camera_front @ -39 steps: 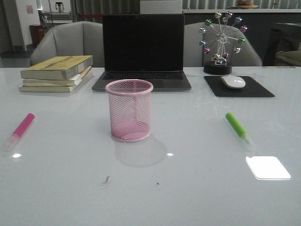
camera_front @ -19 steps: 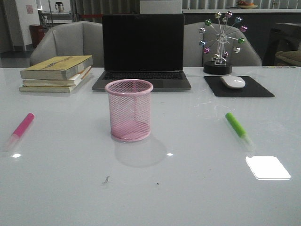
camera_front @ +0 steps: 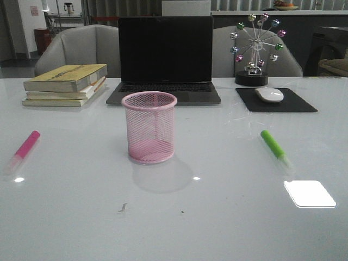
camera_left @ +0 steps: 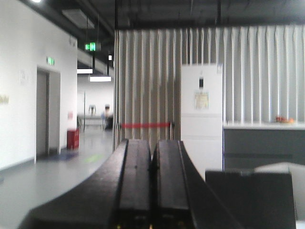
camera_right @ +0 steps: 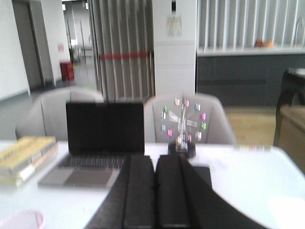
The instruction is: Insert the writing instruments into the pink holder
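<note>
The pink wire-mesh holder (camera_front: 149,128) stands upright and empty at the table's middle; its rim (camera_right: 21,218) also shows at the corner of the right wrist view. A hot pink highlighter (camera_front: 23,149) lies flat at the left of the table. A bright green highlighter (camera_front: 275,148) lies flat at the right. Neither arm shows in the front view. My left gripper (camera_left: 153,145) is shut and empty, aimed level at the room beyond. My right gripper (camera_right: 155,162) is also shut with nothing in it, high over the table and facing the laptop.
A dark laptop (camera_front: 165,60) stands open behind the holder. Stacked books (camera_front: 66,84) lie at the back left. A mouse (camera_front: 269,94) on a black pad (camera_front: 299,103) and a ferris-wheel ornament (camera_front: 254,49) are at the back right. Two grey chairs stand behind the table.
</note>
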`<state>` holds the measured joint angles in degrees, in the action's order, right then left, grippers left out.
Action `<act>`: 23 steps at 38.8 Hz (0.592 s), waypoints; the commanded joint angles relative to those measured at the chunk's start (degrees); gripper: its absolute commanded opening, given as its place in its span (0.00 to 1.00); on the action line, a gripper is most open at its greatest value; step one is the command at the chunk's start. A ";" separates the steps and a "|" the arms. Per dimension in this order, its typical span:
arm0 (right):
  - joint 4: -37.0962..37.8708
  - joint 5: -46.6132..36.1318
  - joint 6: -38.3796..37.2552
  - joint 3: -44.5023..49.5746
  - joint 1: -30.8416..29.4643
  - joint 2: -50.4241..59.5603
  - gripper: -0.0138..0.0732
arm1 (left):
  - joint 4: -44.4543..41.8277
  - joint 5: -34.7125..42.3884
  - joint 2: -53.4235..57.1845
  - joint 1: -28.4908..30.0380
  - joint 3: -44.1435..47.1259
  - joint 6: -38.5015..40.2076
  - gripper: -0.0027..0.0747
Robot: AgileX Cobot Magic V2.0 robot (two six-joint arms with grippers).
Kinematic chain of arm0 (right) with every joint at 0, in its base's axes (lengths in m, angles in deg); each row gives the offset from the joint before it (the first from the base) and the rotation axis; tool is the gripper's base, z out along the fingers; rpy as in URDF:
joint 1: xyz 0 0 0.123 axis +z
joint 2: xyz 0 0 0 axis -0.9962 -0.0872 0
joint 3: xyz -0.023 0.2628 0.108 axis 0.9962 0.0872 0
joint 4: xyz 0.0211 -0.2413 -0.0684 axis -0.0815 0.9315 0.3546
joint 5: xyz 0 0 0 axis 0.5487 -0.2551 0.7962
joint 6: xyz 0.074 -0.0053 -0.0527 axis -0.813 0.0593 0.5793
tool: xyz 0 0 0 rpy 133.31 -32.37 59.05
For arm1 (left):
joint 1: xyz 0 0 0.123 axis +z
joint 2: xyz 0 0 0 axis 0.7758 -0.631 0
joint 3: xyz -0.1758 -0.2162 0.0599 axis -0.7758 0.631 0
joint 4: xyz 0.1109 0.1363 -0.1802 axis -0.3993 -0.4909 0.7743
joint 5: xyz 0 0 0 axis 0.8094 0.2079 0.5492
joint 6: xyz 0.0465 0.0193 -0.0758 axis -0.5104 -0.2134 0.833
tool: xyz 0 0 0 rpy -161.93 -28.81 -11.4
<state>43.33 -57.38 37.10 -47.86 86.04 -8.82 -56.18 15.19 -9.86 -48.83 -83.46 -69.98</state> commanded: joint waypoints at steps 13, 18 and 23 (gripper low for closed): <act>-0.23 5.26 0.16 -1.92 -0.10 -15.92 0.23 | -0.42 2.98 -21.45 -0.36 -1.84 0.34 0.15; -0.23 7.71 0.16 -1.92 -0.10 -19.21 0.23 | 0.18 3.08 -23.97 -0.36 -1.84 0.34 0.15; -0.23 9.71 0.16 -1.92 -0.10 -21.33 0.26 | 1.32 2.33 -25.05 -0.36 -1.84 0.34 0.21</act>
<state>43.33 -44.94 37.10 -47.86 86.04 -29.35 -55.64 13.41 -34.59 -48.83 -83.46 -69.98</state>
